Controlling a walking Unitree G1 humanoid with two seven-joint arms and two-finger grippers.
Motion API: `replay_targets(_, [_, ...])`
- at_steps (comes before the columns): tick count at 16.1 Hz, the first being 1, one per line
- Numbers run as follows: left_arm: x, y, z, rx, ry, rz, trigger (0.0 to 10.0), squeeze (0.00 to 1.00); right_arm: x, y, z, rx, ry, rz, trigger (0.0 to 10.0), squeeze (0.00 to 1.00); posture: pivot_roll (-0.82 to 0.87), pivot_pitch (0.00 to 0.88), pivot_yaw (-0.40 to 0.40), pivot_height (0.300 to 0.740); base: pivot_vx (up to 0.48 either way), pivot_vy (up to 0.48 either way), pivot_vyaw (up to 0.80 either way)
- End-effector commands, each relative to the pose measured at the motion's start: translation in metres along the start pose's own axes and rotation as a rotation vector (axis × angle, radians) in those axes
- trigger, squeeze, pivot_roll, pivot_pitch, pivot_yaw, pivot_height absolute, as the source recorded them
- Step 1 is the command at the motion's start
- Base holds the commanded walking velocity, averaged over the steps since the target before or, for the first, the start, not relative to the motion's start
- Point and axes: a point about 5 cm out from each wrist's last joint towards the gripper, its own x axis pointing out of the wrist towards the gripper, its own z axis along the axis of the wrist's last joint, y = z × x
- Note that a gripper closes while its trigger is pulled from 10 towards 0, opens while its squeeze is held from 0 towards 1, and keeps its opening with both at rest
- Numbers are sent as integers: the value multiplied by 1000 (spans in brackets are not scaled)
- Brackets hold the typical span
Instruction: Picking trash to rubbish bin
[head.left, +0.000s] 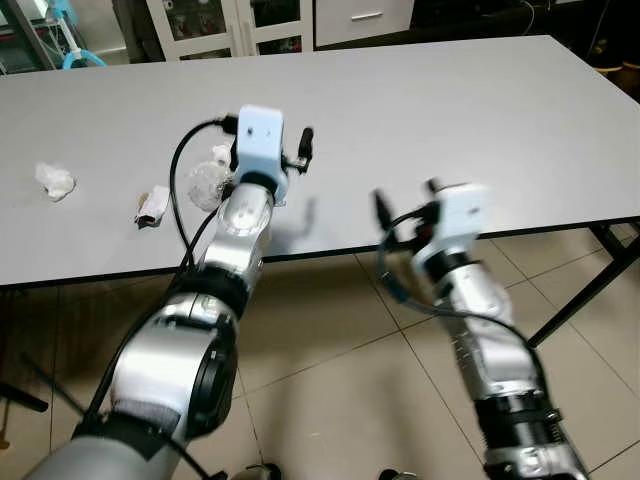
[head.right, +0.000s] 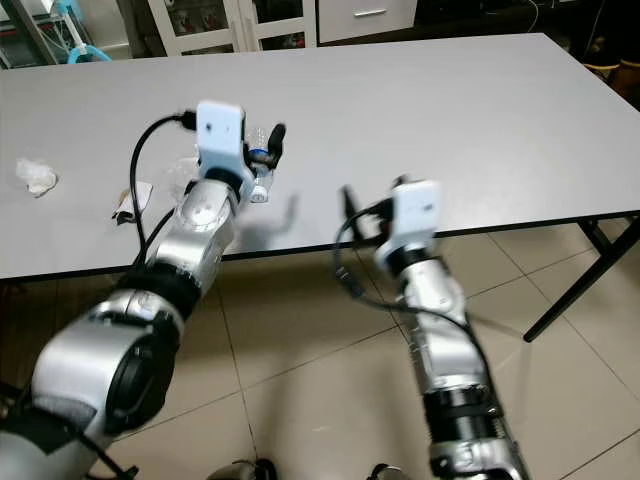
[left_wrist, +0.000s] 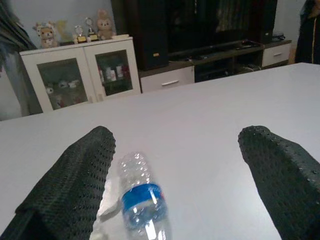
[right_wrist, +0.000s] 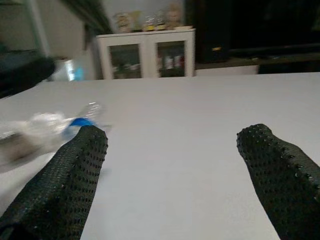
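I see a clear bottle (left_wrist: 141, 197) with a blue label on the pale grey table (head.left: 450, 110), white crumpled paper (head.left: 55, 181), and 2 black dimpled fingers (left_wrist: 75, 185)

Bare table (head.left: 480, 110) right of bottle (left_wrist: 142, 202) (unobstructed)

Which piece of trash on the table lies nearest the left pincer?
The clear plastic bottle with the blue label, lying between the open left pincer's fingers. The crumpled tissue and small wrapper lie farther left.

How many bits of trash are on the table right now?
4: a crumpled white tissue near the table's left end, a small torn wrapper to its right, a crumpled piece of clear plastic beside the left gripper, and a clear plastic bottle with a blue label ahead of the left gripper. More may hide behind that arm.
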Motion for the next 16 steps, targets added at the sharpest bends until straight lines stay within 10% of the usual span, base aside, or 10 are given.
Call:
replay_targets(1, [-3,7,1,19,-26,11,10000,0,2,-7,1,-9,-11,-33,10000,0,-108,75,66,740,0,0,0])
replay_targets(6, [-17,33,-4,65,-63,85,10000,0,13,-27,22,-37,-74,-89,10000,0,-98,41,67,740,0,0,0])
replay_targets(16, [-33,28,7,138,-143,-41,10000,0,33,-69,69,-97,-141,-295,10000,0,-100,16,73,740,0,0,0])
